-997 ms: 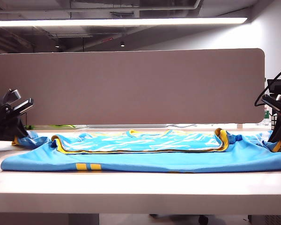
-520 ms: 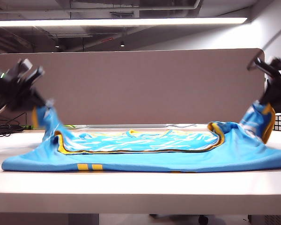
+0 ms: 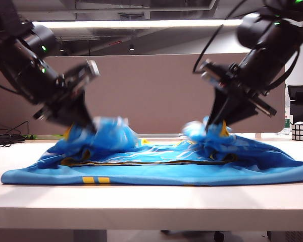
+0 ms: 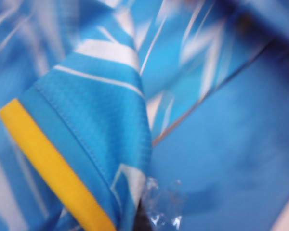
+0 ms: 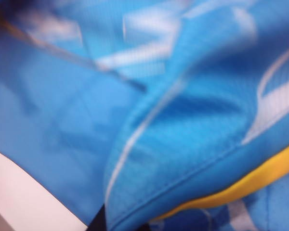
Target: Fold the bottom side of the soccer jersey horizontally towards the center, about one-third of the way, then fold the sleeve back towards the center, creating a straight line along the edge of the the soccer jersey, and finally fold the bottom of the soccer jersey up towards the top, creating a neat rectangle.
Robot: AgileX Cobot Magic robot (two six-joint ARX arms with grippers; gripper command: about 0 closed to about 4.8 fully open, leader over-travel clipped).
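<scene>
Exterior view: left gripper (image 3: 93, 126) and right gripper (image 3: 209, 128), jaws clamped on jersey (image 3: 156, 169) sleeves over desk (image 3: 151, 201).

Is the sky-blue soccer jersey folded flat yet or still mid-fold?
Mid-fold. The sky-blue soccer jersey has both sleeve ends bunched above its middle, pinched by the left gripper and right gripper.

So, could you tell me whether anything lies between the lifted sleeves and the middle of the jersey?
Nothing visible: the left hand and right hand each pinch a sleeve above the soccer jersey.
</scene>
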